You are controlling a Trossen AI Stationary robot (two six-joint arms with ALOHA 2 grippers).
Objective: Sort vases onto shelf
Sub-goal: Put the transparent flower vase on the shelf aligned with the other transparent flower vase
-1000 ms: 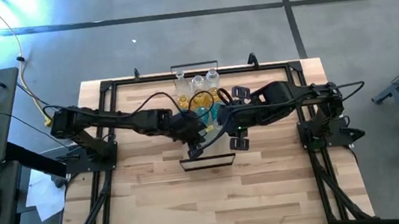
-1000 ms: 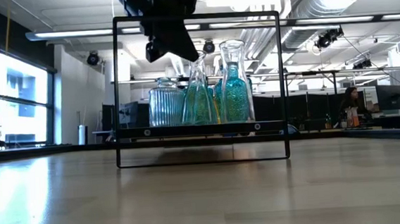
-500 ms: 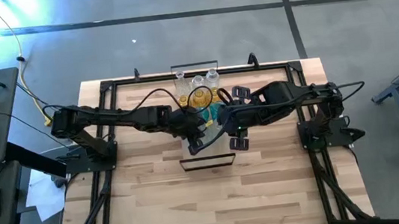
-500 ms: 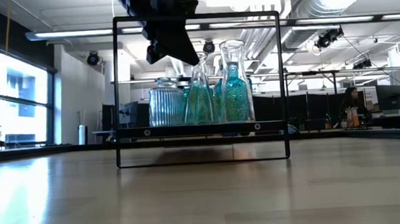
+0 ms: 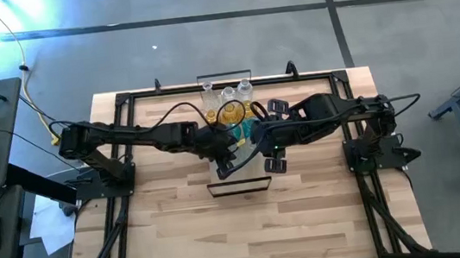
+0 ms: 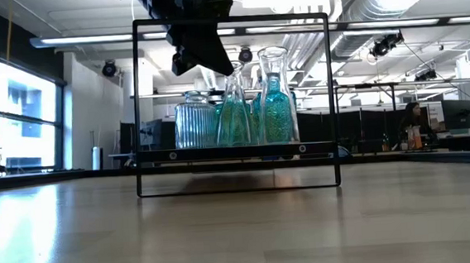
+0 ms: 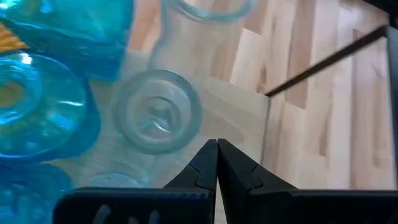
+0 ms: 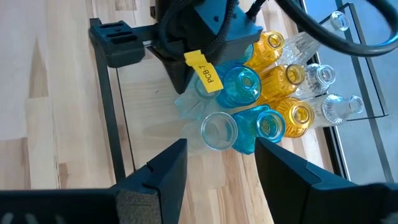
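The shelf (image 5: pixel 238 186) stands mid-table, a clear pane (image 6: pixel 236 152) in a thin black frame (image 6: pixel 229 20). Several vases stand on their bases on it: teal (image 8: pixel 241 84), amber (image 8: pixel 297 117) and clear (image 8: pixel 336 106). My left gripper (image 7: pixel 216 147) is shut and hovers above the pane beside a clear vase's mouth (image 7: pixel 157 118). It hangs just over the teal necks (image 6: pixel 235 107) in the low view. My right gripper (image 8: pixel 217 168) is open, higher up at the shelf's right side, looking down on the cluster and on the left gripper (image 8: pixel 199 37).
Black arm mounts and rails (image 5: pixel 113 173) run along the table's left and right sides. The shelf's frame rod (image 7: pixel 323 62) passes close by the left gripper. Bare wooden tabletop (image 5: pixel 242 232) lies toward the near edge. A person sits far off in the room (image 6: pixel 413 123).
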